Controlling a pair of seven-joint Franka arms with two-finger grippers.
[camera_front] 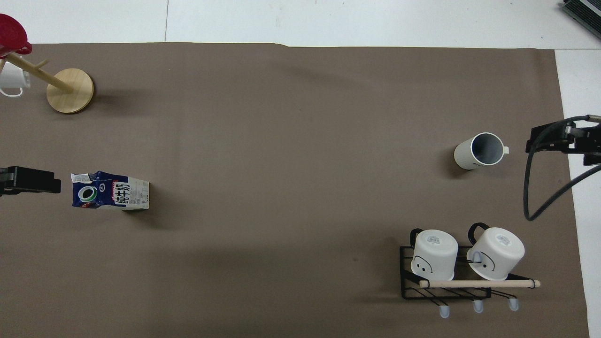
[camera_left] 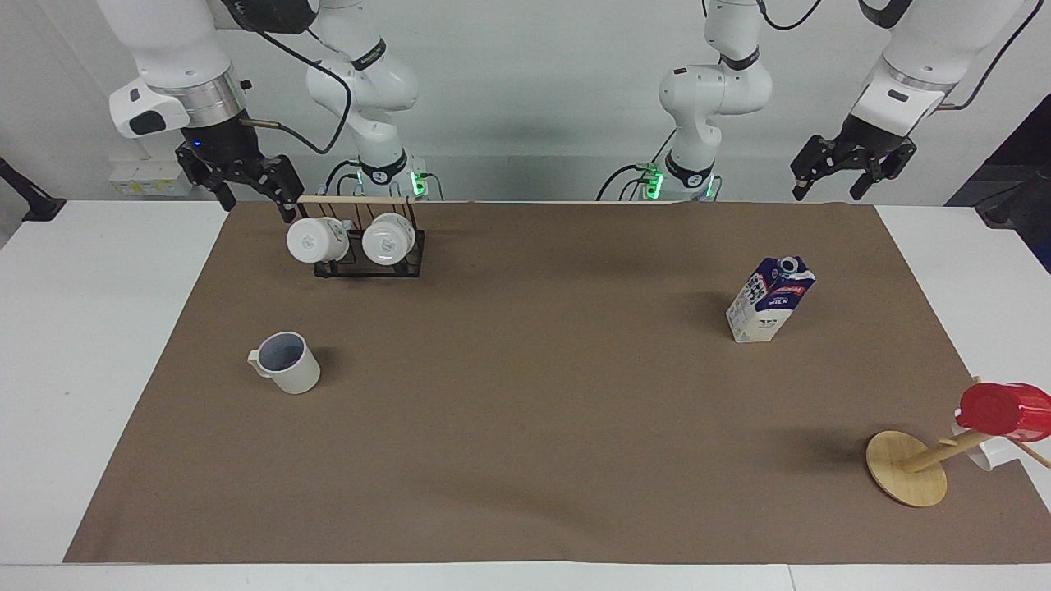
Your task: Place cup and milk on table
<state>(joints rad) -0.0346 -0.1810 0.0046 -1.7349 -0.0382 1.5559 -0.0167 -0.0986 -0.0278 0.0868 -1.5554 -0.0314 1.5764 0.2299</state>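
The cream-white cup [camera_left: 286, 363] stands upright on the brown mat of the table [camera_left: 525, 443], toward the right arm's end; it also shows in the overhead view [camera_front: 480, 151]. The blue and white milk carton [camera_left: 770, 300] stands upright on the mat toward the left arm's end, also in the overhead view [camera_front: 110, 190]. My right gripper [camera_left: 256, 197] is open and empty, raised over the mat's edge, apart from the cup. My left gripper [camera_left: 826, 190] is open and empty, raised over the mat's edge, apart from the milk.
A black wire rack [camera_left: 365, 254] with a wooden bar holds two white mugs, nearer to the robots than the cup. A wooden mug tree [camera_left: 907, 468] with a red cup [camera_left: 1002, 410] and a white mug stands at the left arm's end.
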